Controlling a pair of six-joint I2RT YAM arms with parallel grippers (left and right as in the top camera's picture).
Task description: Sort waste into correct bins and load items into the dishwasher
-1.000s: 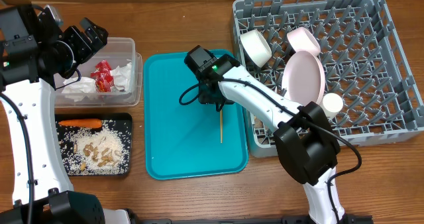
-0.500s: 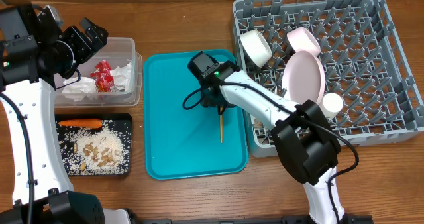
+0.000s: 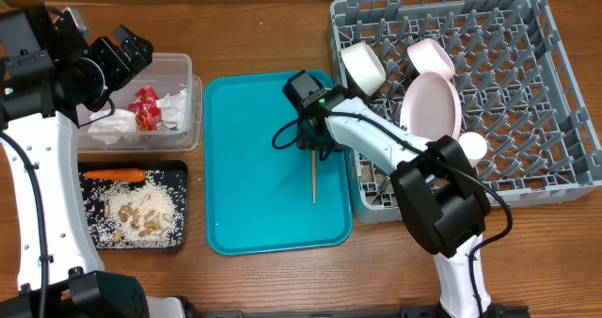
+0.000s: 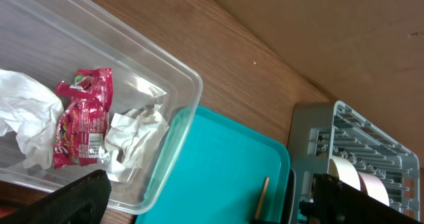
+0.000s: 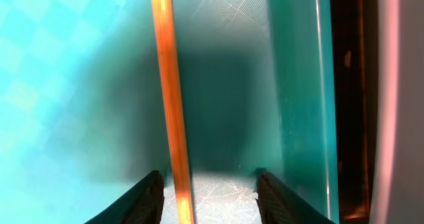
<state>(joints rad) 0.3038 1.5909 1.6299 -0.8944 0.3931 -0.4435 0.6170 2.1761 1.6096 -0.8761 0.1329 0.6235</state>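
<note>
A thin wooden stick [image 3: 314, 179] lies on the flat teal tray [image 3: 254, 196], near its right edge. My right gripper [image 3: 314, 149] is low over the stick's far end, open. In the right wrist view the stick [image 5: 169, 85] runs between the fingers [image 5: 212, 197], close to the left one. My left gripper [image 3: 130, 50] is open and empty above the clear tub [image 3: 193, 120], which holds a red wrapper [image 3: 146, 108] and white napkins [image 3: 176, 102]. The left wrist view shows the wrapper [image 4: 83, 118], a napkin [image 4: 136, 134] and the stick [image 4: 262, 197].
The black tray [image 3: 181, 205] at front left holds a carrot [image 3: 113, 175] and rice scraps [image 3: 141, 210]. The grey dish rack [image 3: 527, 92] on the right holds a white bowl [image 3: 362, 66], a pink bowl [image 3: 431, 53], a pink plate [image 3: 431, 106] and a white cup [image 3: 470, 147].
My right gripper has moved down over the far end of the wooden stick. The left arm and the stick have not moved.
</note>
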